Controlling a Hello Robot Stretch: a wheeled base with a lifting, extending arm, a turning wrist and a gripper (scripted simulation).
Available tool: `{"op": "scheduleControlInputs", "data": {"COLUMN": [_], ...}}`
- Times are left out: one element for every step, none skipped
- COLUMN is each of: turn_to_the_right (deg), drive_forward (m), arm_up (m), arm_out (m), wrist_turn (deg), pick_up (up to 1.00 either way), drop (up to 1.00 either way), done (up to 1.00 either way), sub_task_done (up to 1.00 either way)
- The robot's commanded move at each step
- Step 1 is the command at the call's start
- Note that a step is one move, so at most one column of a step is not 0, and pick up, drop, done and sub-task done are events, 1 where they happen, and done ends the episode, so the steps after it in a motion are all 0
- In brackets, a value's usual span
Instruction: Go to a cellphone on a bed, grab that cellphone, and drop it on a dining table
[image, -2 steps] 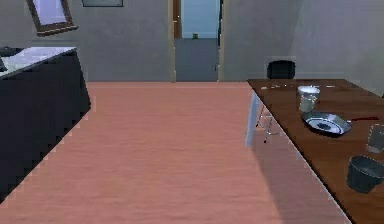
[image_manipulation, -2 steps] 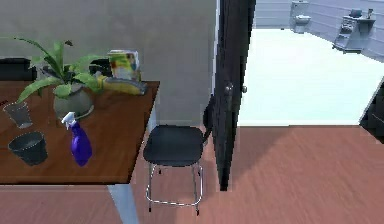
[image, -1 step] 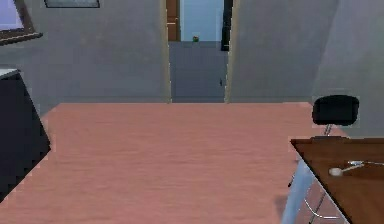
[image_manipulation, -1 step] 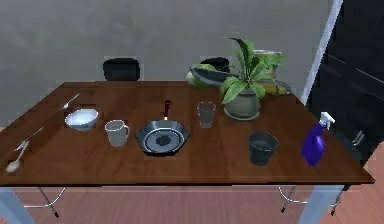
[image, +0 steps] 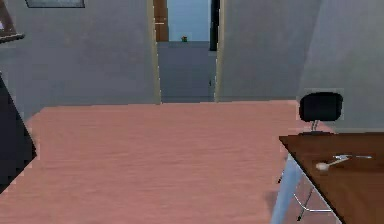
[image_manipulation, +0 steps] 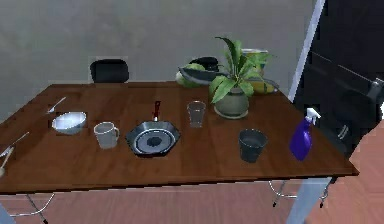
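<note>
Cellphone whereabouts I cannot tell, nor can I tell the state of the end effector, so neither can be placed against the other. What stands before me is the table (image_manipulation: 225, 165), dark wood. On it, from the arm side view's left: a white bowl (image_manipulation: 69, 122), a pale mug (image_manipulation: 106, 134), a frying pan (image_manipulation: 153, 139) with its handle pointing to the far edge, a drinking glass (image_manipulation: 196, 113), a dark cup (image_manipulation: 252, 145) and a blue spray bottle (image_manipulation: 304, 135) near the right end. A potted plant (image_manipulation: 234, 82) stands behind the glass. A black chair (image_manipulation: 109, 70) sits at the far side. In the forward view, a doorway (image: 187, 50) opens beyond the pinkish floor (image: 150, 160).
</note>
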Motion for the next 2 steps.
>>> {"op": "scheduleControlInputs", "data": {"turn_to_the_right": [0.0,0.0], "drive_forward": [1.00,1.00], "arm_up": [0.00,0.00], "arm_out": [0.00,0.00], "wrist_turn": [0.0,0.0], "pick_up": [0.00,0.00], "drop": [0.00,0.00], "done": [0.00,0.00], "sub_task_done": [0.00,0.00]}}
